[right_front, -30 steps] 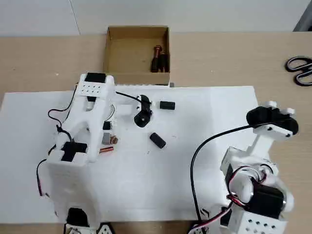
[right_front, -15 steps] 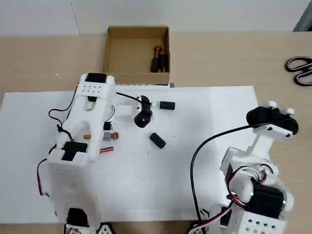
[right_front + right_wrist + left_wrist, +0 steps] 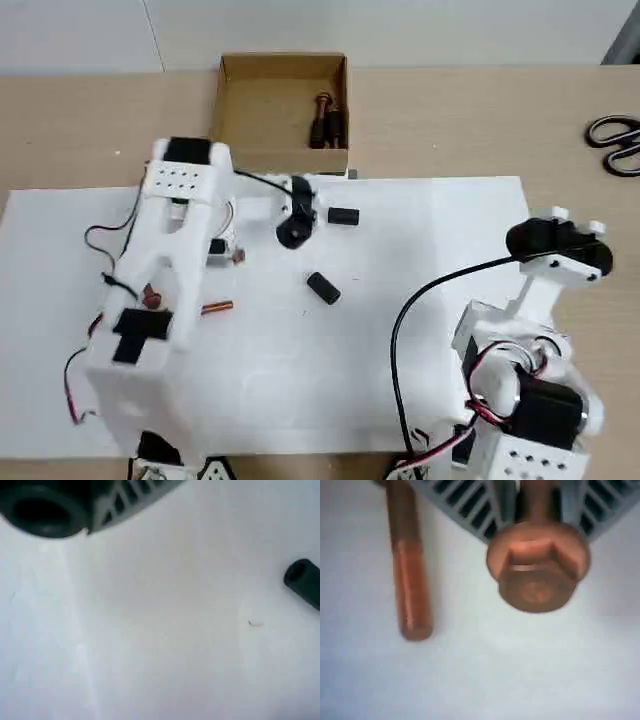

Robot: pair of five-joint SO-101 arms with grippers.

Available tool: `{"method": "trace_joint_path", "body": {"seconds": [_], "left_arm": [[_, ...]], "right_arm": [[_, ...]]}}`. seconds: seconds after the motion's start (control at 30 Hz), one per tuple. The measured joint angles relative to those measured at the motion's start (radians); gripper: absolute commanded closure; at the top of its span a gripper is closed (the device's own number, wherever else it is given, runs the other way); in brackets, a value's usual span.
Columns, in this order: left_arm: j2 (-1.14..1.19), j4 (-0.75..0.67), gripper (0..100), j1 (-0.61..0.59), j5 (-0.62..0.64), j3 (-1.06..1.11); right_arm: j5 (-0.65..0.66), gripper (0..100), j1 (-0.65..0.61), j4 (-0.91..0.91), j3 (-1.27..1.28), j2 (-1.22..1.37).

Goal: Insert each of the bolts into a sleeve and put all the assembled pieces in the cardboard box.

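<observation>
In the left wrist view my left gripper (image 3: 537, 505) is shut on a copper bolt (image 3: 538, 567), its hexagonal head facing the camera between grey ribbed fingers (image 3: 465, 502). A second bolt (image 3: 407, 575) lies on the white paper beside it. From above, the left gripper (image 3: 226, 252) holds that bolt (image 3: 238, 256) over the paper, and a loose bolt (image 3: 217, 307) lies nearer the front. My right gripper (image 3: 70, 510) is shut on a black sleeve (image 3: 42, 512). Two loose sleeves (image 3: 343, 215) (image 3: 323, 287) lie mid-paper. The cardboard box (image 3: 260, 110) holds assembled pieces (image 3: 326, 120).
A copper bolt head (image 3: 150, 296) shows through a gap in the left arm. The right arm (image 3: 555, 250) stands at the paper's right edge. Scissors (image 3: 615, 140) lie on the wooden table at far right. White paper (image 3: 420, 230) covers the work area.
The left arm has swung back and leftward, carrying its held bolt away from the front edge toward the box side. The right arm has not moved.
</observation>
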Motion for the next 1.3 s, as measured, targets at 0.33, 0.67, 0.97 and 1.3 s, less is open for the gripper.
{"method": "trace_joint_path", "body": {"seconds": [0.33, 0.67, 0.97, 1.3], "left_arm": [[-0.269, -0.063, 99, 0.017, 0.204, 0.000], [-0.548, -0.117, 99, 0.017, 0.618, 0.002], [-0.824, 0.011, 99, 0.017, 0.769, 0.015], [-1.275, -0.189, 99, 0.017, 1.042, 0.318]], "right_arm": [[0.000, 99.6, -0.152, 0.018, -0.091, -0.002], [0.046, 99.6, -0.308, 0.081, -0.195, -0.002], [0.094, 99.6, -0.440, 0.126, -0.224, -0.011], [0.094, 99.6, -0.526, 0.123, -0.221, -0.015]]}}
